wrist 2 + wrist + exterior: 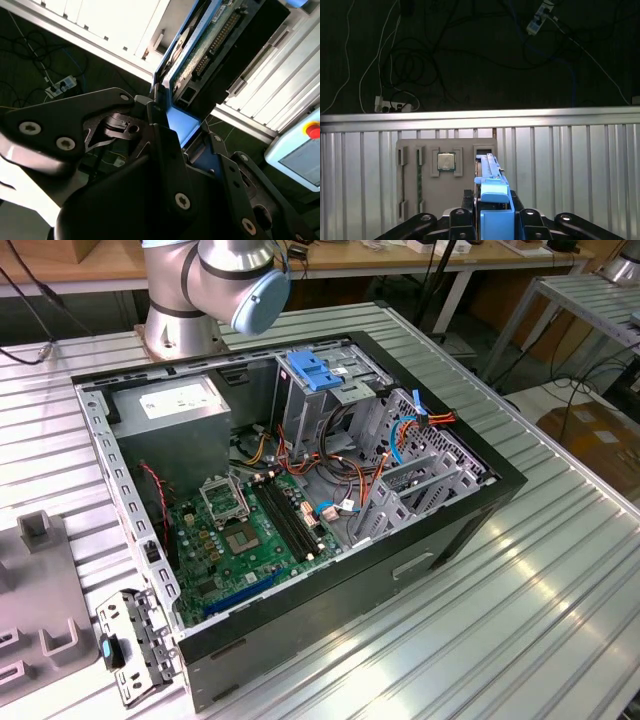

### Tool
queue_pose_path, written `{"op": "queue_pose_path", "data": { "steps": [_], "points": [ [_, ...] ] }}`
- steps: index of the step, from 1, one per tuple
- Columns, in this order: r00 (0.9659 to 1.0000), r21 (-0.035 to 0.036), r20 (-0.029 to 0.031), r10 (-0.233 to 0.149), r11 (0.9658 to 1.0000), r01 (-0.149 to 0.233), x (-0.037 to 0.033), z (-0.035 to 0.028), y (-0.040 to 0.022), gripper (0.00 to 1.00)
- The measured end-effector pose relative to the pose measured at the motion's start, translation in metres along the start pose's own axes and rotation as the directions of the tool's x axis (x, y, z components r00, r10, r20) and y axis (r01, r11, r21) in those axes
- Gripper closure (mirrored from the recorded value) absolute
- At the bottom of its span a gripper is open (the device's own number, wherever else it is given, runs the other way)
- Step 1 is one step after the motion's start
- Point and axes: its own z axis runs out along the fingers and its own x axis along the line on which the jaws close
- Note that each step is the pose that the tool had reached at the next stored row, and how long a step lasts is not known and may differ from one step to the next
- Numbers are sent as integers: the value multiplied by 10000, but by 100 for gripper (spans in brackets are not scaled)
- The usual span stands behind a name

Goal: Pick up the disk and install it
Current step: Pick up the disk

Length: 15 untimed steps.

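**A:** What is the gripper point(493, 216) doing?

**B:** It's closed on the disk point(489, 170). The jaws press on its two broad faces at the near end of the blue carrier point(181, 122). In both wrist views the disk is in the air with nothing else supporting it.

**A:** So what worries you?

**B:** The hold is all at one end. Most of the body hangs out past the jaws, so I'd judge a bump or a quick swing could pivot it in the grip. It could also slide on the smooth plastic. Beyond its far end the grey fixture tray point(445, 195) lies on the bench point(570, 165), and a slot point(485, 148) in the tray lines up with the disk. I can't tell how far apart they are. If they are close, a sideways drift could knock the tip against the slot wall.

**A:** And further off?

**B:** In the exterior view the computer case point(330, 575) lies open. Orange and blue cables point(400, 435) cross beside the drive cage point(425, 480). A disk arriving tilted could snag them or jam in the cage.

**A:** Which way does it point?

**B:** It's held on edge, and its long axis runs straight out from the gripper toward the tray. In the second wrist view the green circuit-board face point(202, 52) shows, with a row of connector pins point(220, 35) beside it.
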Motion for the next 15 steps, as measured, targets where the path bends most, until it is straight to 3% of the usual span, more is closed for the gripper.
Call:
{"op": "queue_pose_path", "data": {
  "steps": [15],
  "points": [
    [10000, 1, 0, 0, 10000, 0, 2, -133, 5, 63]
  ]
}}
